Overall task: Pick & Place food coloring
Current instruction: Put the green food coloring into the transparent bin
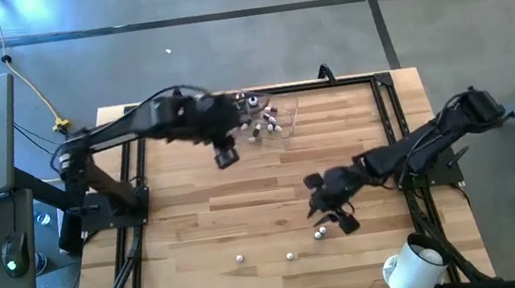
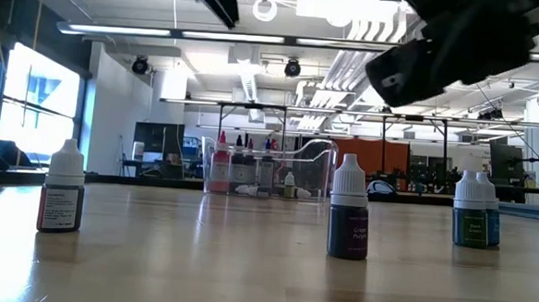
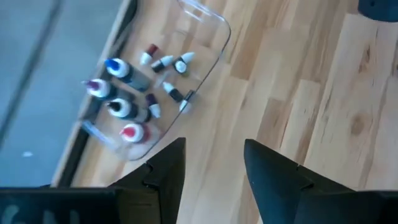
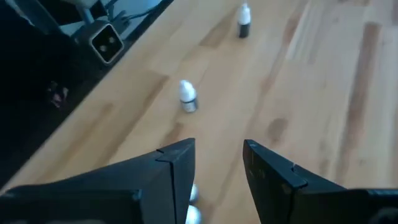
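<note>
Left end effector point(image 3: 211, 168) held open beside the clear tub point(image 3: 208, 59) of food coloring bottles point(image 3: 130, 109), right end effector point(image 4: 217, 165) open above two loose bottles point(image 4: 191, 205) on the bench point(image 1: 246, 206)

left arm: reaches from the table's left edge toward the far middle, its gripper point(image 1: 227, 155) just beside the clear tub
clear tub point(image 1: 286, 118): at the far edge of the table, with several small bottles point(image 1: 262, 121) clustered in it
right arm: comes in from the right edge, its gripper point(image 1: 333, 216) above the table's near right part
loose bottles: one point(image 1: 240, 258) and another point(image 1: 289, 256) near the front edge, well apart; two point(image 1: 319, 231) just beside the right gripper
white cylinder point(image 1: 414, 268): at the near right corner
table point(image 1: 198, 223): light wood planks, dark frame around it
</note>
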You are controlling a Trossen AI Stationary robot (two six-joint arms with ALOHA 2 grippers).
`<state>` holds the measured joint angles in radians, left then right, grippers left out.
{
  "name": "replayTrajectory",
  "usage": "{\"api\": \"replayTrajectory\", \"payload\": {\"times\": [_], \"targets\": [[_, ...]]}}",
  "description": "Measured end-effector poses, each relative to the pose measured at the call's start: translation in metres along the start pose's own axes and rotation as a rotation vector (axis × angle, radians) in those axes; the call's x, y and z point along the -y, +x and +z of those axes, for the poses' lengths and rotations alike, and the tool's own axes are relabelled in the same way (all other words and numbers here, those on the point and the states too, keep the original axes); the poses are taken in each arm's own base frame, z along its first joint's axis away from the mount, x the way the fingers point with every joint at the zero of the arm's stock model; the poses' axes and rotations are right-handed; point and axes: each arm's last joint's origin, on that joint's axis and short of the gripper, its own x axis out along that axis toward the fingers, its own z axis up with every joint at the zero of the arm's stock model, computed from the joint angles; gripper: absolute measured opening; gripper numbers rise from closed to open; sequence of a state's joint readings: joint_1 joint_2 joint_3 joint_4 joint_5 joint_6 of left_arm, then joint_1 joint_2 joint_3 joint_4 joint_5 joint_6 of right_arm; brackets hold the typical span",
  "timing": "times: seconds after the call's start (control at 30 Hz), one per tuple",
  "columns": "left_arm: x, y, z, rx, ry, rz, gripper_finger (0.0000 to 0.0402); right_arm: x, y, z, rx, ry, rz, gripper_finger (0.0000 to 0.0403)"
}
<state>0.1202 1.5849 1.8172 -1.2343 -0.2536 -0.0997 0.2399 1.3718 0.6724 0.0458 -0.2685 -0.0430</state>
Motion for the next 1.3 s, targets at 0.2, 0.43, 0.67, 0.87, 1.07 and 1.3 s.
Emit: {"api": "replayTrajectory", "payload": {"times": [0.2, 0.43, 0.67, 0.87, 1.07, 1.3], "targets": [[0.029, -0.045, -0.024, 0.121, 0.016, 0.089, 0.0161, -0.031, 0.016, -0.008, -0.076, -0.014, -0.066, 0.0129], [0.054, -0.04, -0.062, 0.188, -0.028, 0.104, 0.0161, -0.036, 0.041, -0.028, -0.179, -0.002, -0.099, 0.0129], [0.068, -0.003, -0.099, 0.2, -0.044, 0.056, 0.0161, -0.035, 0.047, -0.028, -0.162, -0.004, -0.097, 0.0129], [0.071, 0.014, -0.108, 0.21, -0.093, 0.068, 0.0161, -0.035, 0.049, -0.031, -0.177, 0.004, -0.098, 0.0129], [0.073, 0.017, -0.108, 0.228, -0.105, 0.058, 0.0161, -0.031, 0.06, -0.039, -0.201, 0.021, -0.07, 0.0129], [0.073, 0.017, -0.108, 0.226, -0.104, 0.05, 0.0161, -0.019, 0.065, -0.045, -0.23, 0.03, -0.05, 0.0124]]}}
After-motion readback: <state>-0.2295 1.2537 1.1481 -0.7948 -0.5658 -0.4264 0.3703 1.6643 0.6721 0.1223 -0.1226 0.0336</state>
